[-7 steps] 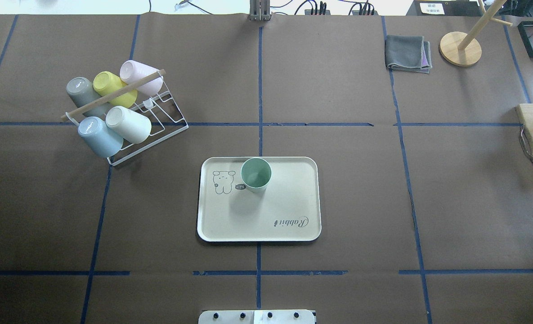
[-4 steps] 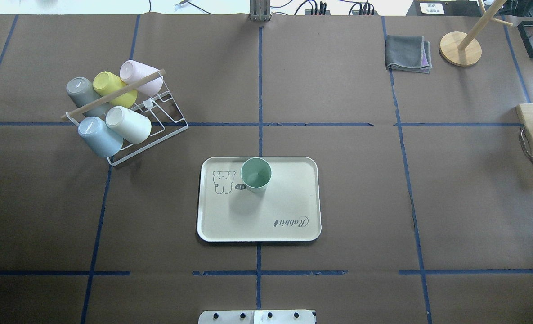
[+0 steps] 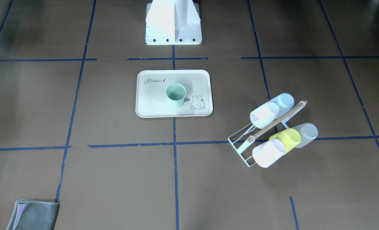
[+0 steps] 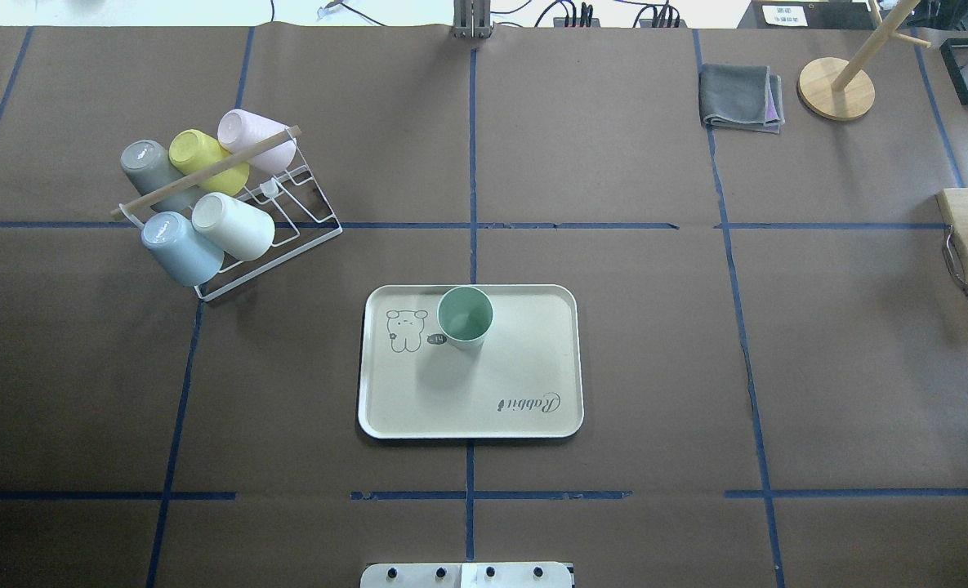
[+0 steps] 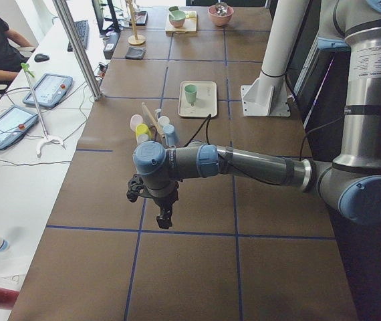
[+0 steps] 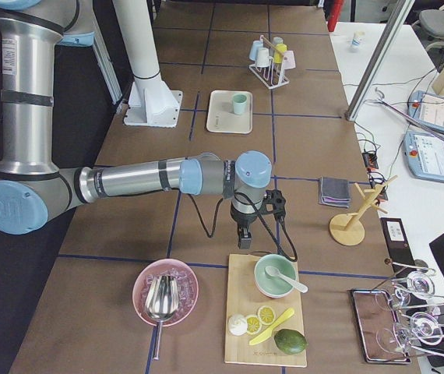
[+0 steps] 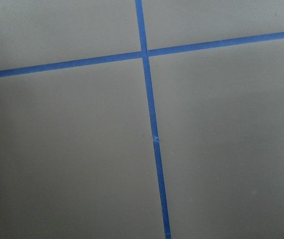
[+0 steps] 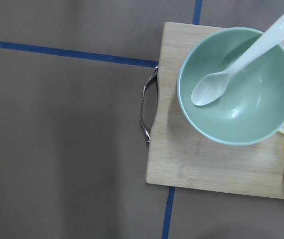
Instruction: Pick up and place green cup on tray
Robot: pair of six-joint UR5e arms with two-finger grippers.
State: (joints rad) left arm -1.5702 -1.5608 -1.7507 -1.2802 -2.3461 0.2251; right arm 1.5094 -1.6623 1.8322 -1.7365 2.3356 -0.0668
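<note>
So the green cup [image 4: 465, 317] is sitting on the tray [image 4: 524, 367], upright with its mouth up and long axis vertical. It's toward the tray's far edge, just beside the little rabbit drawing, and looks empty inside. From how things lie, I'd call the placing part done. Neither arm is anywhere close. The left gripper [image 5: 164, 217] hangs over bare counter [image 4: 614, 163] way out at the robot's left end, with the cup off past the wire rack [image 4: 308, 214] from there. The right gripper [image 6: 243, 236] hovers at the opposite end, by the handle edge of a cutting board [image 8: 207, 167]. I honestly can't tell if either gripper is released or clenched, since they only show in the side views, and both are well apart from the cup. Which arm is nearer is too close to call. As for containers, the rack holds five tipped tumblers, and the board carries a green bowl [image 8: 251, 109] with a white spoon [image 8: 231, 69] in it.
</note>
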